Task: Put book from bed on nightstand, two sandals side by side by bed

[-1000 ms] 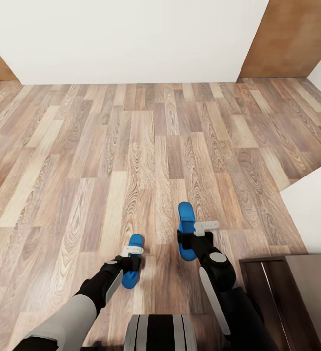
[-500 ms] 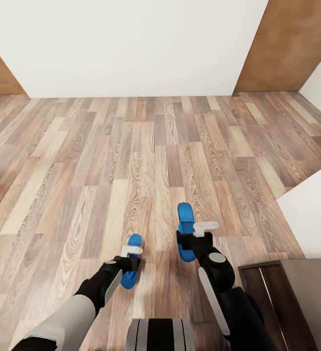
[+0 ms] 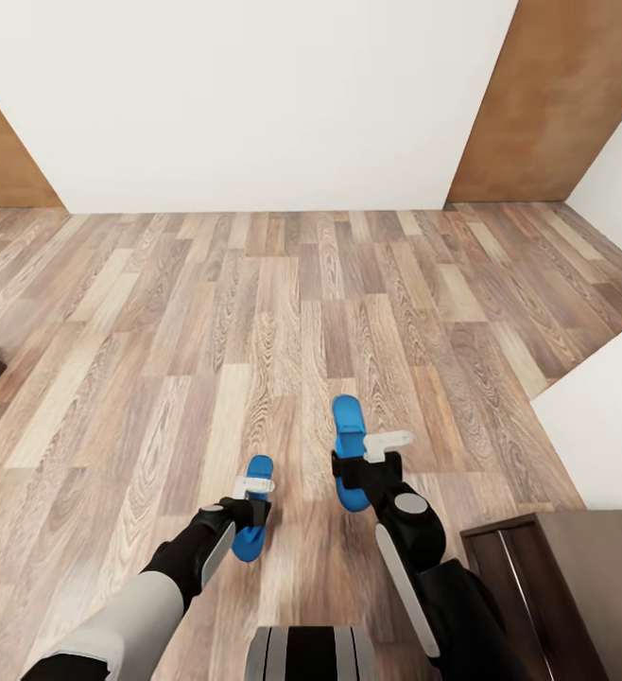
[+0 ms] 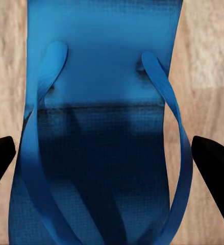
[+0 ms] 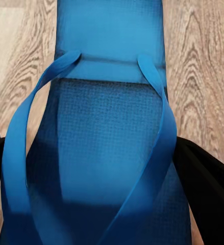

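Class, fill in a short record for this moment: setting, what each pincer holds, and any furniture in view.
setting: wood-plank floor, white wall
left pincer: closed on the left sandal, blue
right pincer: closed on the right sandal, blue
sandal straps: blue in both wrist views
furniture: dark brown cabinet beside the right arm
book: no entry

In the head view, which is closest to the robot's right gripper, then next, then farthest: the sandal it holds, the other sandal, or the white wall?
1. Right sandal, in the right gripper.
2. Left sandal, beside it.
3. White wall, far ahead.
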